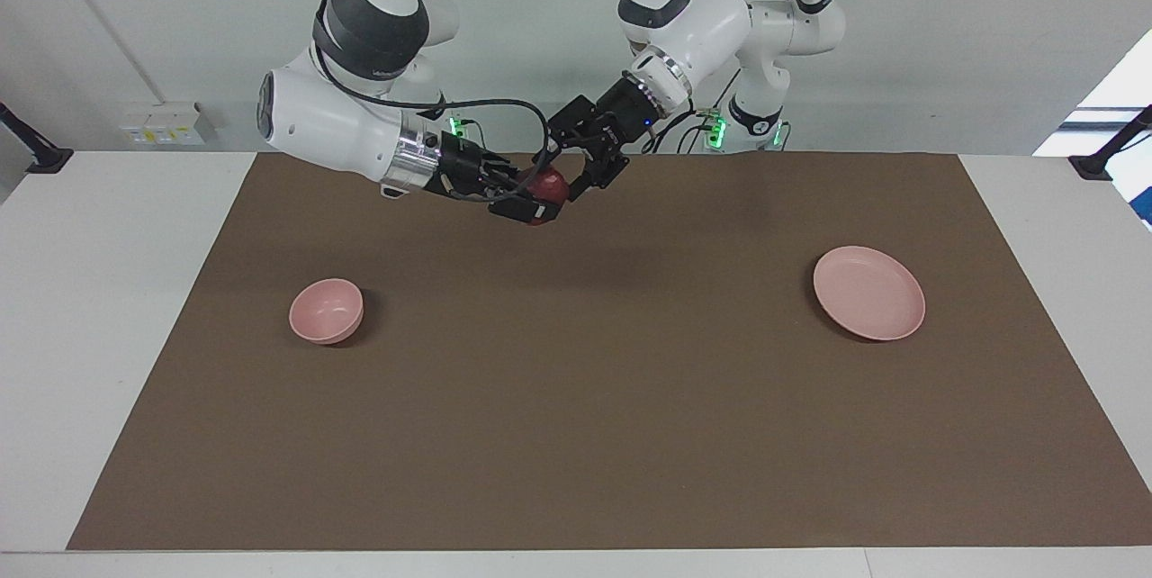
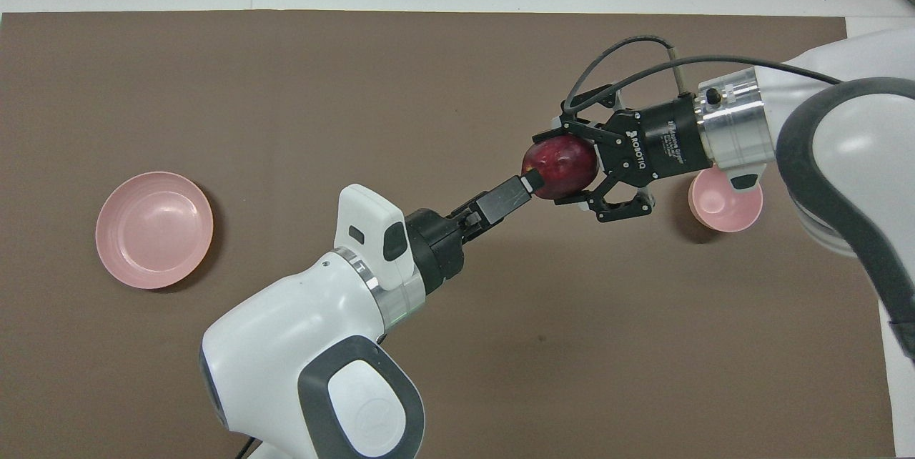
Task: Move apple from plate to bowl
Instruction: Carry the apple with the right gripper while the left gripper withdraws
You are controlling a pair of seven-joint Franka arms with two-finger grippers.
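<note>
Red apple [image 2: 560,168] is up in the air over the brown mat, held tight by the right gripper [image 2: 572,167], and the left gripper [image 2: 527,181], now wide, should slide clear before the apple rides gently over to the small pink bowl [image 1: 326,311].

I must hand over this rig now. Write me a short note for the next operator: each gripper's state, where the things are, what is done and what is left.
Right gripper: shut on the apple, up in the air over the mat's middle.
Left gripper: open, tips at the apple, not gripping it.
Plate: bare, toward the left arm's end.
Bowl: holds nothing, toward the right arm's end.
Done: apple off the plate and in the right gripper.
Left: carry it over the bowl, release.
</note>
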